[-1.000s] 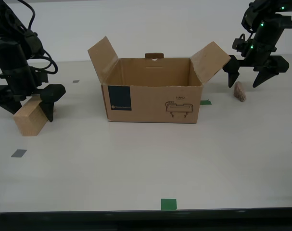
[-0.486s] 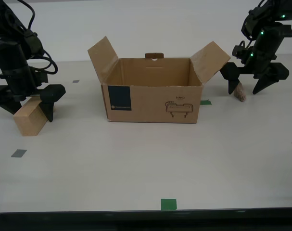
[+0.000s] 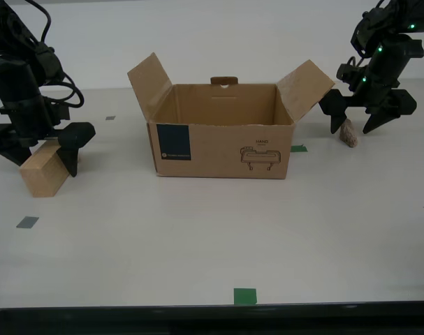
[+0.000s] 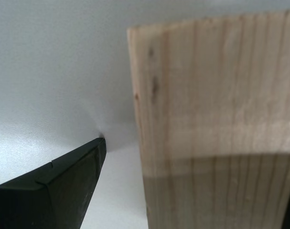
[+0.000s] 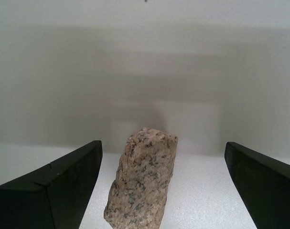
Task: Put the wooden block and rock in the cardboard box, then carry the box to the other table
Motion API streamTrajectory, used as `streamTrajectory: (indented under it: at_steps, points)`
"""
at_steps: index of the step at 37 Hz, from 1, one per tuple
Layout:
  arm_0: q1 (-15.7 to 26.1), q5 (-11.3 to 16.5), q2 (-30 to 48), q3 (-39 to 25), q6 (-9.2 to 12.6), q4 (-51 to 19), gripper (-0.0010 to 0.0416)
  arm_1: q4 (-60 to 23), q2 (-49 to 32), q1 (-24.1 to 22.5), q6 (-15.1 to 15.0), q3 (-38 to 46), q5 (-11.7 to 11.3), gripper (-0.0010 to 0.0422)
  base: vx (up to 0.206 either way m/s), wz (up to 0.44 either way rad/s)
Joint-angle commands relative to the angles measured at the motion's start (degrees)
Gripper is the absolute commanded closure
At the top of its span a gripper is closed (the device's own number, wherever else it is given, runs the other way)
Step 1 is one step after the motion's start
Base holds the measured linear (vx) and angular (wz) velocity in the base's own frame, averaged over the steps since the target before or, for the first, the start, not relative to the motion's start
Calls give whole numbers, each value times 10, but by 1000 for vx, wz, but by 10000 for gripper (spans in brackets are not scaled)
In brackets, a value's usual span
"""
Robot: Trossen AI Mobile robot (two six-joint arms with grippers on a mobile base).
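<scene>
The cardboard box (image 3: 222, 143) stands open in the middle of the exterior view, flaps spread, nothing showing inside. At the exterior view's right, the small pinkish rock (image 3: 348, 133) (image 5: 142, 179) rests on the table between the fingers of my first gripper (image 3: 351, 128) (image 5: 161, 148), which is open and not touching it. At the exterior view's left, my second gripper (image 3: 45, 162) is open and straddles the wooden block (image 3: 44, 169) (image 4: 216, 129). A gap shows between one finger (image 4: 63, 183) and the block. The other table is out of view.
The pale table (image 3: 198, 230) carries grey tape squares (image 3: 27, 222) at the exterior view's left and far right edge, and green tape (image 3: 244, 296) by the near edge. Another green mark (image 3: 298, 148) lies beside the box.
My first gripper has come down and shifted slightly toward the box, so its fingers now stand on either side of the rock. The second gripper, block and box have not moved.
</scene>
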State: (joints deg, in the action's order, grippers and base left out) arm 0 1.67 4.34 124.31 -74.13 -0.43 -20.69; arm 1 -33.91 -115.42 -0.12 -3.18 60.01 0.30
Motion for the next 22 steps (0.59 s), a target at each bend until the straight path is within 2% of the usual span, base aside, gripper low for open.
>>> streamTrajectory:
  at_steps: [1, 10, 17, 22]
  points:
    - [0, -2, 0, 0, -1, 0, 43, -5, -2, 0, 2, -1, 3, 53, 0, 0]
    - [0, -2, 0, 9, -1, 2, 37, -6, -2, 0, 2, -1, 3, 53, 0, 0]
    - [0, -2, 0, 21, -1, 11, 60, -6, -2, 0, 2, -1, 3, 54, 0, 0]
    - [0, -2, 0, 22, -2, 14, 81, -7, -2, 0, 2, -1, 3, 73, 0, 0]
